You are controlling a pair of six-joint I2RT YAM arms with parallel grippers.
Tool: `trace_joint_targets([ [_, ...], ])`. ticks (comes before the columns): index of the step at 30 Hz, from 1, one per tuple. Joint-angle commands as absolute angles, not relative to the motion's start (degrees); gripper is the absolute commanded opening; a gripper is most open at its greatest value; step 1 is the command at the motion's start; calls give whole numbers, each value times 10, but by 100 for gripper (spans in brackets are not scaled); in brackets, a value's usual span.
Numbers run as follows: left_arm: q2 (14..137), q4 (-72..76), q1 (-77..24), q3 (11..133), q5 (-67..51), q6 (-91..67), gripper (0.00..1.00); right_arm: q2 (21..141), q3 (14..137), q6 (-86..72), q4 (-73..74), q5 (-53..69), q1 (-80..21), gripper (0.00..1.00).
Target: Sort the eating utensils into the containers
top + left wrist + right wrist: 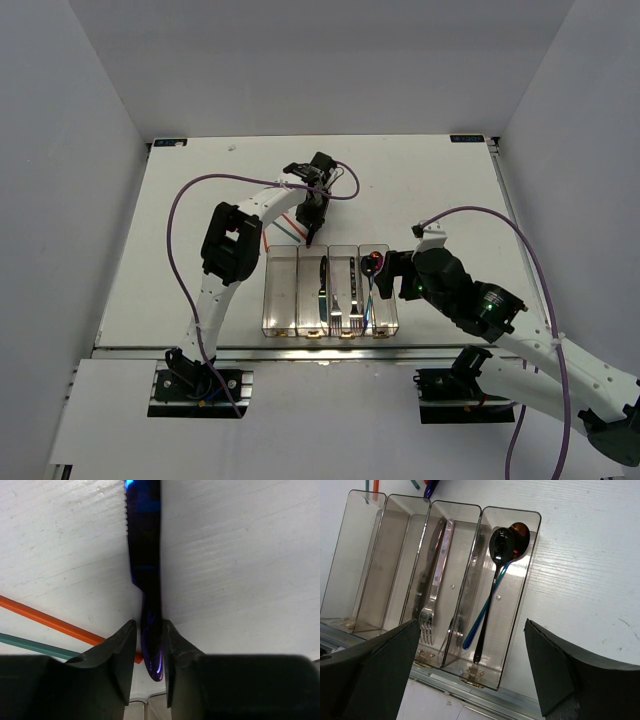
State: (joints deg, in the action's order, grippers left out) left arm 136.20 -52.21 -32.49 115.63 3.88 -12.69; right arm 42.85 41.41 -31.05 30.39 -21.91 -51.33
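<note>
**Op:** How far along?

**Obs:** Past halfway, I'd judge. Your spoons (502,542) lie in the right-end bin of the containers (279,300). The fork (426,622) and black knife (322,280) are in the middle bins. On the table beyond: dark-blue knife (144,555), orange chopstick (50,620), green chopstick (30,644).

**Op:** Claws?

**Obs:** Your left gripper (148,630) straddles the dark-blue knife at its handle. The jaws are narrowly apart with a sliver of gap, not clamped. Your right gripper (471,622) hangs spread wide by the spoons, holding nothing.
</note>
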Motion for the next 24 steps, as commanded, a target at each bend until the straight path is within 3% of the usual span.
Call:
trace_joint_targets([
  [1,1382,-527,-328,1134,22,-125,35,419,413,-307,296,-221,-511,89],
  [7,1406,-566,-328,1164,16,-115,16,410,413,-306,300,-225,-511,89],
  [10,1409,-571,-328,1166,16,-115,0,403,410,-307,298,-225,-511,89],
  [16,1372,-520,-328,1152,14,-134,0,401,408,-306,301,-229,-511,89],
  [24,1334,-477,-328,1223,58,-170,0,401,410,-304,304,-232,-511,89],
])
